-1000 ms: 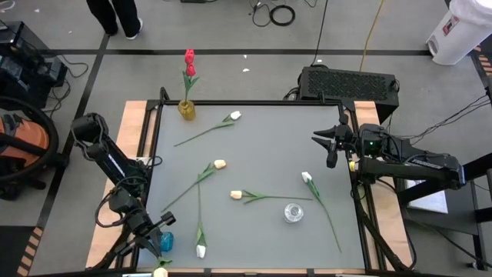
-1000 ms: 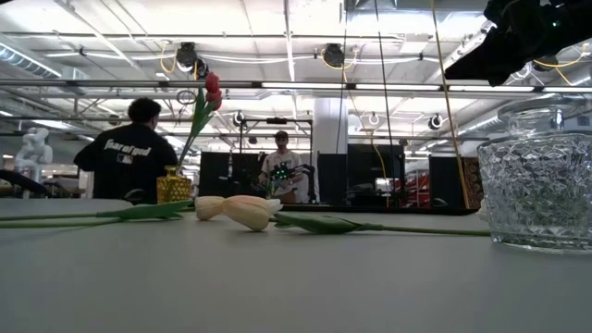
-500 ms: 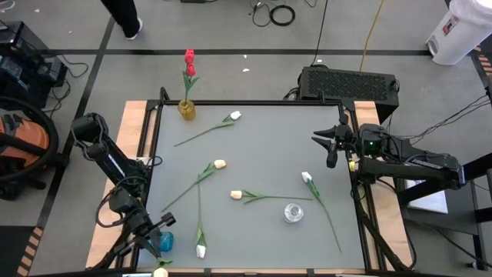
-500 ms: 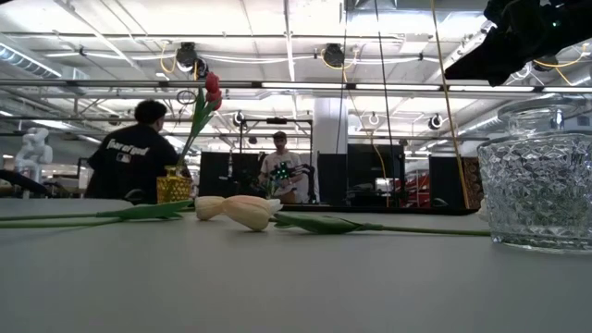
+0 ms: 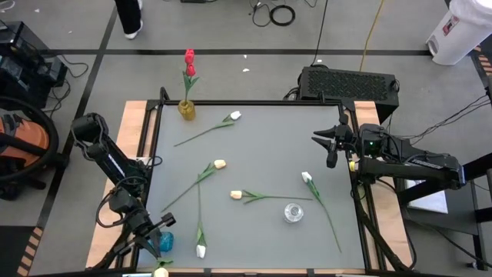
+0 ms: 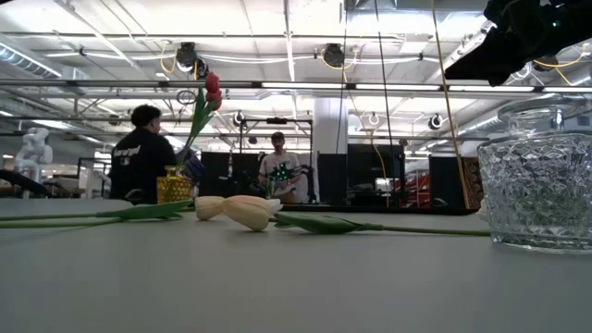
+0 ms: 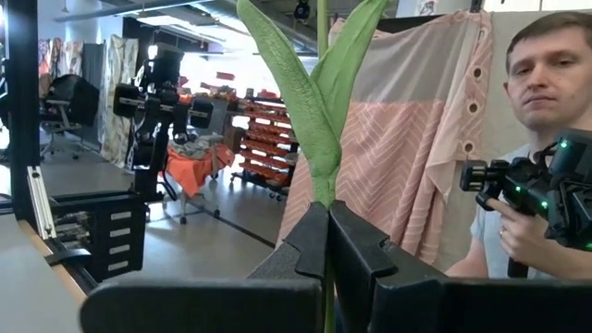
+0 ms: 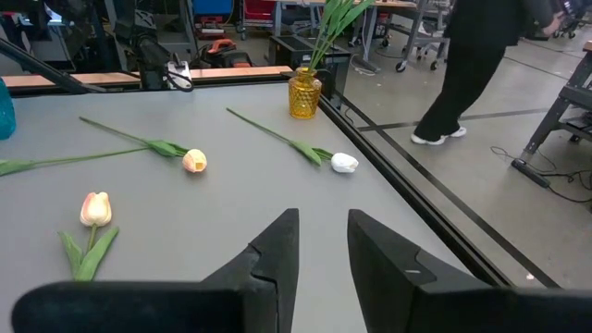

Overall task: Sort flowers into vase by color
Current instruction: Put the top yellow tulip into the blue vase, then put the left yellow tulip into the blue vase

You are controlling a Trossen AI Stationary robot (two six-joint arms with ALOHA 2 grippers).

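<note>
My left gripper (image 7: 326,217) hangs by the table's near left corner (image 5: 157,229), shut on a green tulip stem with two leaves (image 7: 310,102); the stem's head is out of the wrist view. My right gripper (image 8: 322,248) stands open above the table's right edge (image 5: 330,150), holding nothing. Several tulips lie flat on the grey mat: white heads (image 5: 235,115) (image 5: 307,177) (image 5: 201,251) and cream heads (image 5: 220,164) (image 5: 237,195). A red tulip (image 5: 189,58) stands in the amber vase (image 5: 187,109) at the far left. A clear glass vase (image 5: 293,212) stands near the front. My left gripper pinches the tulip's stem (image 7: 325,202) between its two fingers, just below where the leaves spread. The fingers lie roughly level and across the stem, which runs straight on beyond them with its leaves, clear of the table.
A blue vase (image 5: 167,241) stands right beside my left gripper, and a cream flower head (image 5: 161,271) shows at the near edge. A black box (image 5: 350,83) sits behind the far right corner. People move about in the room beyond (image 6: 139,162).
</note>
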